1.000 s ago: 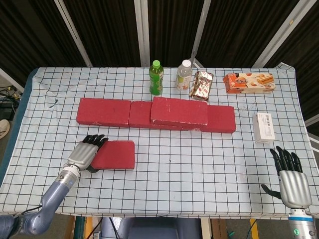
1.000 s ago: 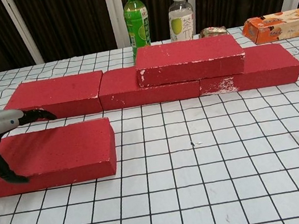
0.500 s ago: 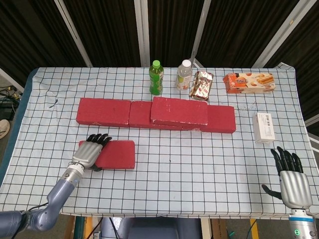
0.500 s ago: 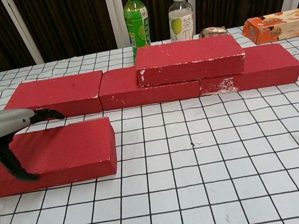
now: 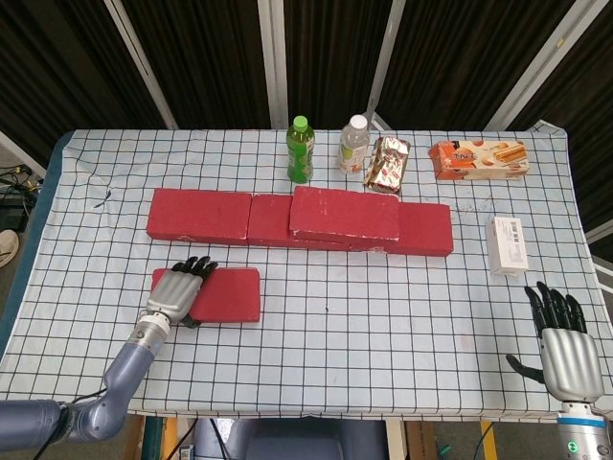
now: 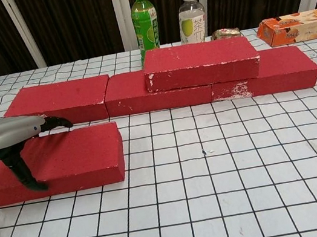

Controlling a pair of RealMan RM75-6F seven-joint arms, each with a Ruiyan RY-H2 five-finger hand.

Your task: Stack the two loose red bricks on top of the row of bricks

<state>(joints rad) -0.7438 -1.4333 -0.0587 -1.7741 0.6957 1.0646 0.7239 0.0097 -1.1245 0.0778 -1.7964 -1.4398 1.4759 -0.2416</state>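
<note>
On the near left part of the checked table (image 5: 383,316), the loose red brick (image 5: 230,295) lies flat in front of the row of bricks (image 5: 201,216), on which one stacked brick (image 5: 345,213) already sits toward the right. The left hand (image 5: 175,292) lies over the loose brick's left end, fingers across the top and thumb down the near face, gripping it though the brick is not lifted. The right hand (image 5: 565,350) hangs wide and holds nothing at the table's near right corner. This brick looks stiff and blocky with a matte, chalky skin, so it should not slip easily; judged by its bulk it may be heavy for an end grip and could tip, so a hold nearer its middle across the narrow width seems safer. Only the chest view shows the thumb (image 6: 24,173) against the side face; only the head view shows the right hand and the full gap to the row.
</note>
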